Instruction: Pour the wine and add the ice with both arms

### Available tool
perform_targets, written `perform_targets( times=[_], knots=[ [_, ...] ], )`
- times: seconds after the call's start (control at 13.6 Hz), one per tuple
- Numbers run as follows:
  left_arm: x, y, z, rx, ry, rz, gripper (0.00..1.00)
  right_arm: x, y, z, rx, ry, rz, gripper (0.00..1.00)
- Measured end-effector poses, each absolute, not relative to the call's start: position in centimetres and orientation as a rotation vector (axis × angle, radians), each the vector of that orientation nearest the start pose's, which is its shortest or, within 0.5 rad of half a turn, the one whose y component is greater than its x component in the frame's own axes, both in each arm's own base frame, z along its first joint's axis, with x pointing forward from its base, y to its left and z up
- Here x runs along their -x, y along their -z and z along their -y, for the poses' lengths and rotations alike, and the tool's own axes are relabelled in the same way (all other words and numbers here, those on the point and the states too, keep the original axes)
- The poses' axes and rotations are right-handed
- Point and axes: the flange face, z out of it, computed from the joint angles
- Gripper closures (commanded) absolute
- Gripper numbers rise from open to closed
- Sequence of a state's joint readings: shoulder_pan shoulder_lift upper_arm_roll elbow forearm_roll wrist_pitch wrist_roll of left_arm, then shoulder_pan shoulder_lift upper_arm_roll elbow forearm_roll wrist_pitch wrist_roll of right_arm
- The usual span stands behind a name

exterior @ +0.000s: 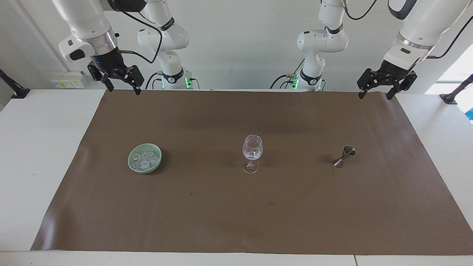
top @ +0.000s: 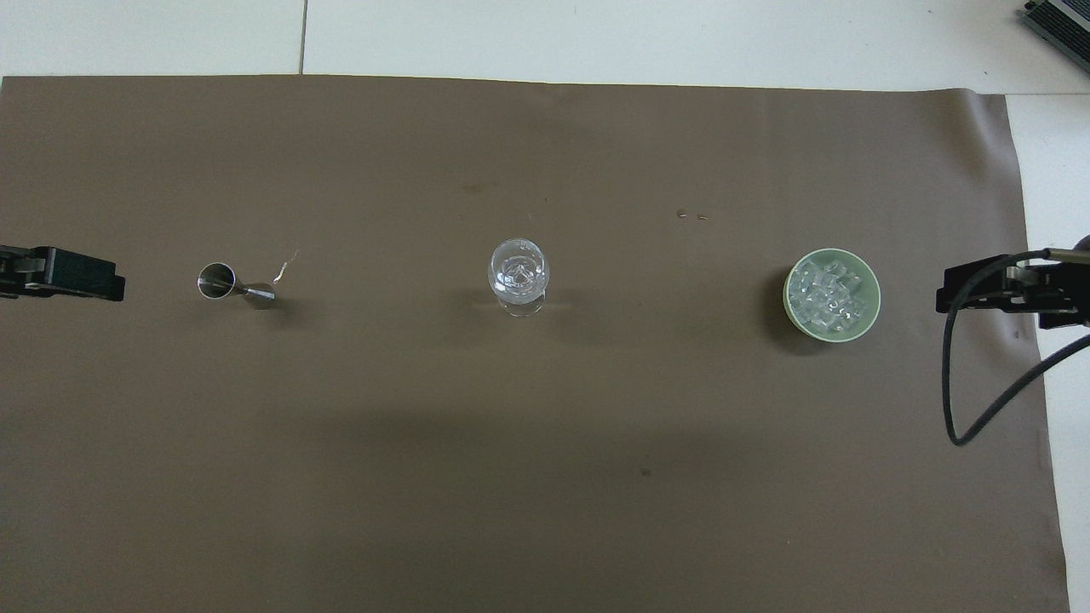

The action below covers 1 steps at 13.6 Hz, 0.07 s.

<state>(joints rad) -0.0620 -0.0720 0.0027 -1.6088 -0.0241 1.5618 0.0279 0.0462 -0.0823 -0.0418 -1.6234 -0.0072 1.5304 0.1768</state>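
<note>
A clear stemmed wine glass [exterior: 252, 153] stands upright at the middle of the brown mat [exterior: 236, 221]; clear pieces show in its bowl [top: 519, 271]. Ice cubes [exterior: 145, 159] fill a pale green bowl [exterior: 129, 161] toward the right arm's end, also seen from overhead [top: 788, 294]. A small steel jigger [exterior: 345, 156] stands toward the left arm's end [top: 232, 284]. My right gripper [exterior: 123, 90] [top: 979, 289] hangs open and empty, high over the mat's end beside the bowl. My left gripper [exterior: 374, 96] hangs open and empty, high over the mat's other end [top: 77, 274].
The mat covers most of the white table [exterior: 44, 147]. A black cable [top: 958, 392] loops down from the right wrist. A few small stains mark the mat [top: 690, 214].
</note>
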Motion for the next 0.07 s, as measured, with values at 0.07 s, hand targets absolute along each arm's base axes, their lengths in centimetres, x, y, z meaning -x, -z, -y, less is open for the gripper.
perform_targets(
  times=[0.07],
  knots=[
    [-53.01, -64.49, 3.4, 3.163, 0.039, -0.139, 0.0, -52.45, -64.06, -0.05, 3.135, -0.016, -0.271, 0.0]
  ],
)
